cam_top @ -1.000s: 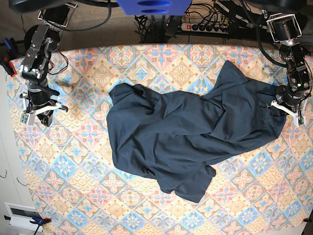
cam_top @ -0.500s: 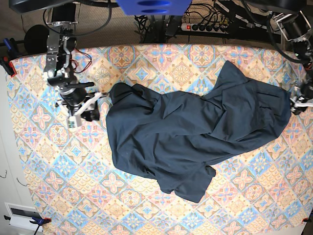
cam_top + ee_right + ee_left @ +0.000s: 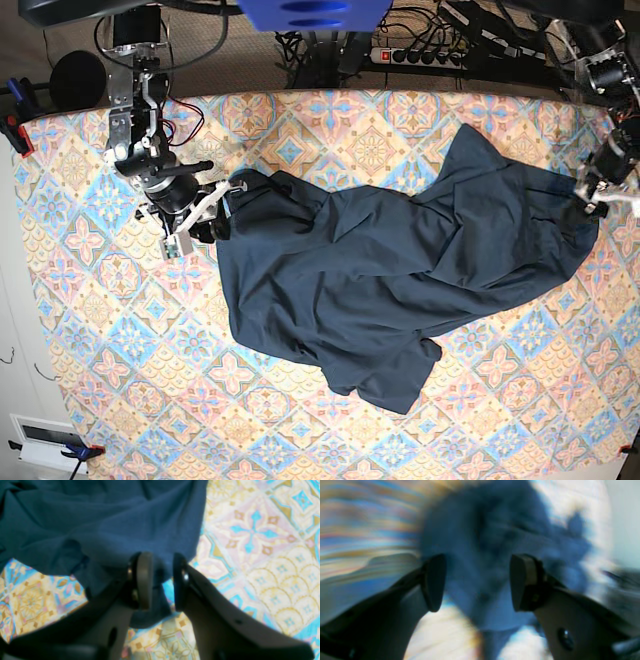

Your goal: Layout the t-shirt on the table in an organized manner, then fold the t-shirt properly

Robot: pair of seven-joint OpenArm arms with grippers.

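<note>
At the shirt's edge nearest it, the right pincer [image 3: 160, 580] stands narrow astride a fold of the t-shirt [image 3: 390, 265], whether pinching I cannot tell. The left pincer [image 3: 475, 582] gapes wide, blurred, cloth beyond. The shirt sprawls crumpled across the desk [image 3: 120, 370]: no smoothing finished, no folding begun. Neck label unseen.
</note>
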